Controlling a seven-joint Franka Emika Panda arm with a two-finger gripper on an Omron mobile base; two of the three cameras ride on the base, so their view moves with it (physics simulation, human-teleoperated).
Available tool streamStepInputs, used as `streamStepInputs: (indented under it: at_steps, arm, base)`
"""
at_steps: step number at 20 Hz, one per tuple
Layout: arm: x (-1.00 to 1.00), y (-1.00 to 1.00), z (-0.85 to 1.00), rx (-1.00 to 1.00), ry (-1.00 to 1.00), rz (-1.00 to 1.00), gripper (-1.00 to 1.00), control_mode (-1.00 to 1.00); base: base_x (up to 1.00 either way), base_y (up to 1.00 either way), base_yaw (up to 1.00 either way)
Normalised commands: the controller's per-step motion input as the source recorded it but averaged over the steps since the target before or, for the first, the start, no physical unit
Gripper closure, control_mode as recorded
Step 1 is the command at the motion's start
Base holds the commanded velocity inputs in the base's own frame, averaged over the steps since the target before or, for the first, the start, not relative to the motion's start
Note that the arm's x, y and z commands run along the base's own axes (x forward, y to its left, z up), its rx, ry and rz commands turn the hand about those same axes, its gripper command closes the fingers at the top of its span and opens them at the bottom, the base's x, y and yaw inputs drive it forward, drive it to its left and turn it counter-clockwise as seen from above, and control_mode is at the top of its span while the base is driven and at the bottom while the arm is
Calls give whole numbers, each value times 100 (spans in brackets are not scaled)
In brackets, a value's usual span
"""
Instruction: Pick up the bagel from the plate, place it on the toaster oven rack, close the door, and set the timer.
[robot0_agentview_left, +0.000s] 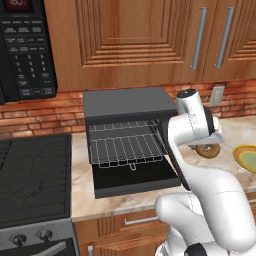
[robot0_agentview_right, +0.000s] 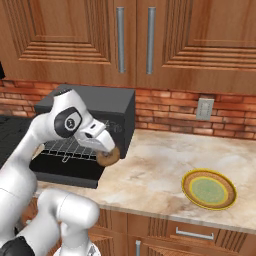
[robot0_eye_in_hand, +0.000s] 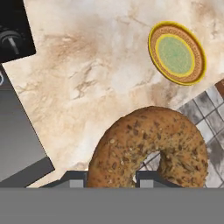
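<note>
Currently the bagel (robot0_agentview_right: 108, 156) sits pinched in the gripper (robot0_eye_in_hand: 109, 177), ring hanging past the fingertips (robot0_eye_in_hand: 73, 178), airborne over the counter (robot0_agentview_right: 160, 170) just off the toaster oven's right front corner. Jaws narrow, clamped on the bagel's rim. Plate (robot0_agentview_right: 209, 189) sits bare near the counter's front edge, well apart. Door (robot0_agentview_left: 135, 181) is down, rack (robot0_agentview_left: 126, 148) pulled out.

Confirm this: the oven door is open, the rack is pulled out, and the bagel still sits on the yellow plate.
Wrong on the bagel. The plate has nothing on it; the bagel is held in the jaws of the gripper above the counter, as the right base view shows. The door is open, the rack out.
</note>
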Motion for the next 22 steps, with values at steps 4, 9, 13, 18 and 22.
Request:
streamStepInputs:
  at_steps: [4,9,13,18,22]
  arm:
    - [25,100,4,0,12,1,100,-100]
    - [28,93,3,0,8,3,100,-100]
    - [24,83,0,0,3,6,100,-100]
    - [38,67,0,0,3,9,100,-100]
    - [42,51,-4,0,1,9,100,-100]
  base:
    - [0,0,0]
    - [0,0,0]
    - [0,0,0]
    - [0,0,0]
    - [0,0,0]
